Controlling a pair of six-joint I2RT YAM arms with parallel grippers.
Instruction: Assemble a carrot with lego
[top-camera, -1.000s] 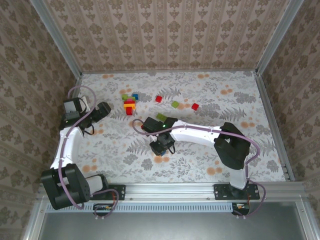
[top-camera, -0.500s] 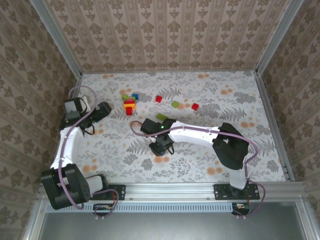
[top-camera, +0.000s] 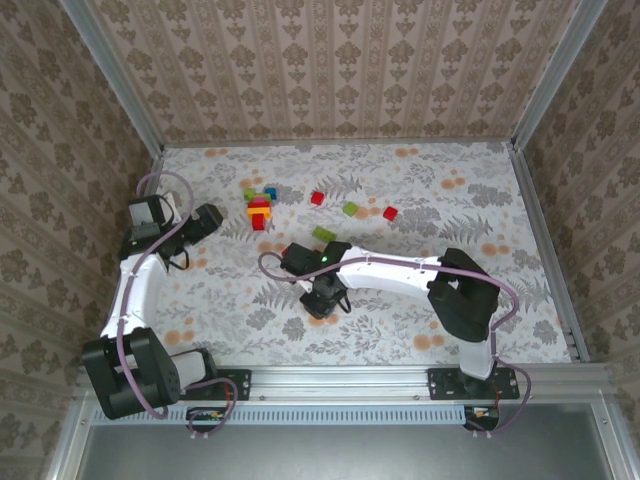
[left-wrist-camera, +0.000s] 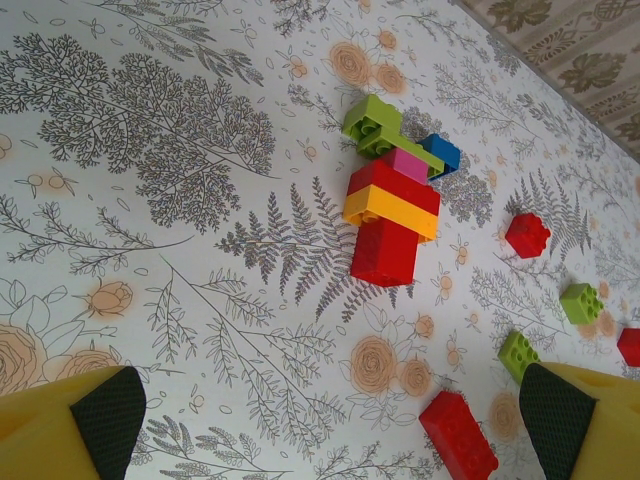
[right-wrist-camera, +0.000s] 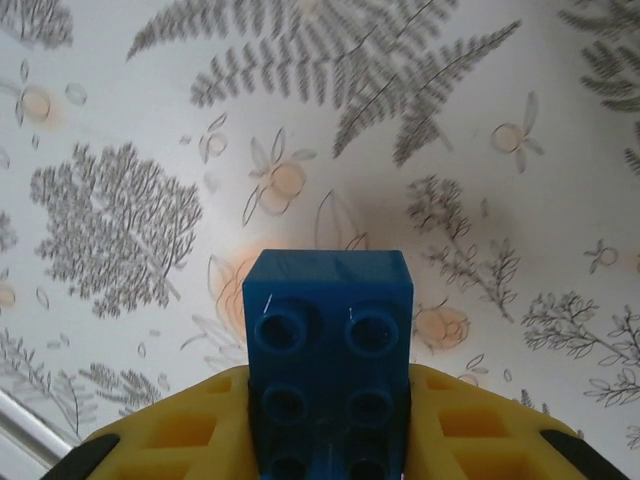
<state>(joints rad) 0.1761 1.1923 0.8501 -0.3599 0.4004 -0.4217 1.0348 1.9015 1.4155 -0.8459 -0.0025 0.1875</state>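
Between the yellow fingers (right-wrist-camera: 180, 435) of the right gripper (right-wrist-camera: 330, 425), a blue brick (right-wrist-camera: 328, 320) is sitting clamped over the flowered table (right-wrist-camera: 150, 200). Off to the left, the left gripper (left-wrist-camera: 330, 420) is gaping wide, facing a stack (left-wrist-camera: 392, 215) of red, orange, magenta and green bricks. A loose red brick (left-wrist-camera: 527, 235) and a green brick (left-wrist-camera: 580, 302) are lying near it.

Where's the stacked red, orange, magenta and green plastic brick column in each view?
Top external: stacked multicolour plastic brick column, upper left of the table.
Left wrist: centre-right, green end uppermost.
Right wrist: a blue plastic brick clamped in the right gripper, over the cover.
Shared landmark: fern-print table cover; the loose red square brick sits right of the column in top and left wrist.
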